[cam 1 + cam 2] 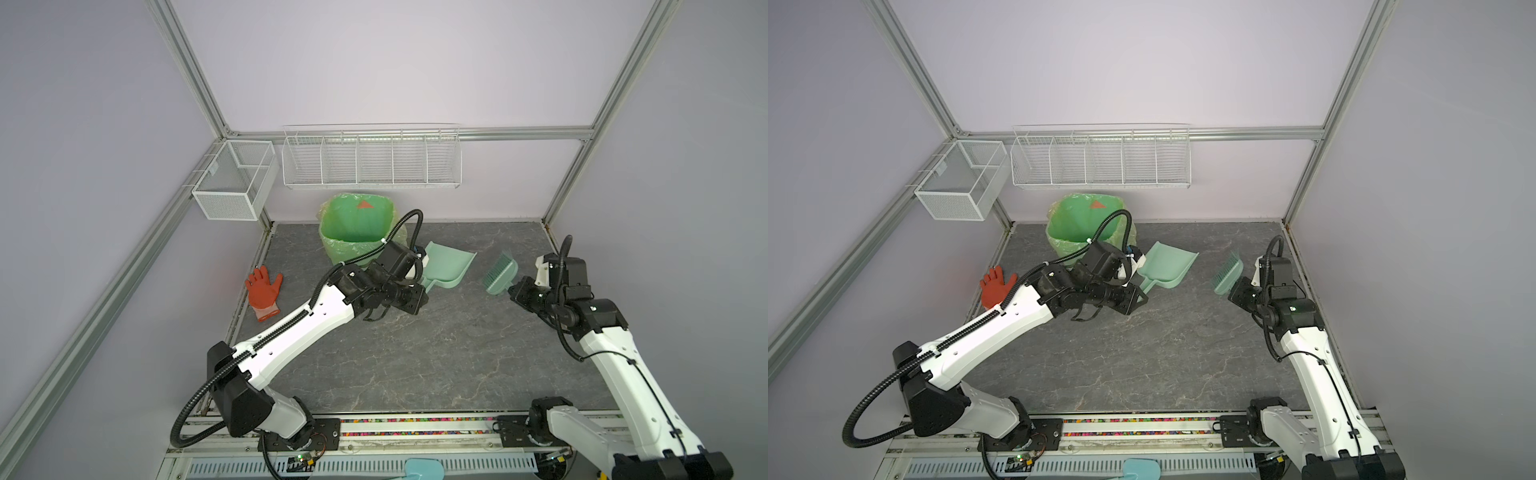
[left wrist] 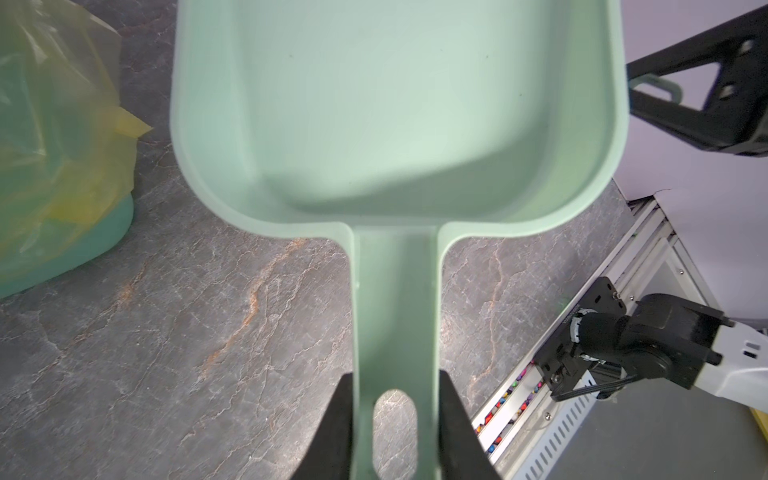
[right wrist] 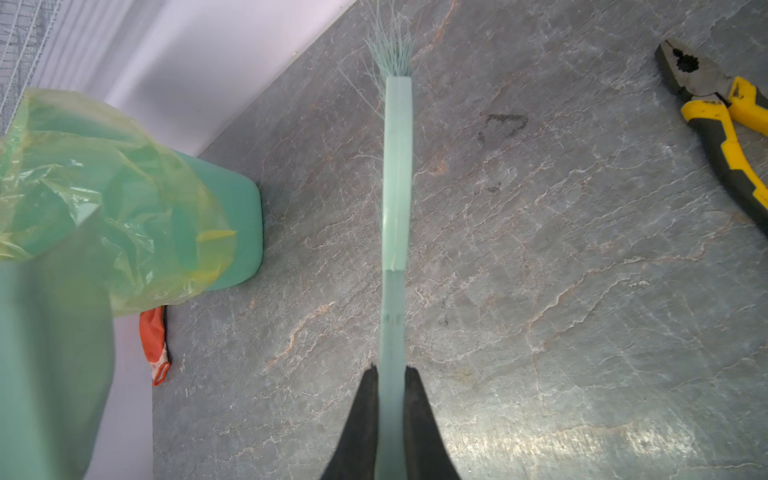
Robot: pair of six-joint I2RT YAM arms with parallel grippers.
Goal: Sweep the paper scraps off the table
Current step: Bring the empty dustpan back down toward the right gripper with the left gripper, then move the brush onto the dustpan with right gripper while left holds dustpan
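No legible text, label, brand or number anywhere

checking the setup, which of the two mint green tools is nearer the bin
The dustpan, in the left end effector, right beside the bin; the brush is farther off, in the right end effector.

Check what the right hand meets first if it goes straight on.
Likely bare table, then the back wall: the brush in the right hand points there. Bin and dustpan sit aside. Depth unclear.
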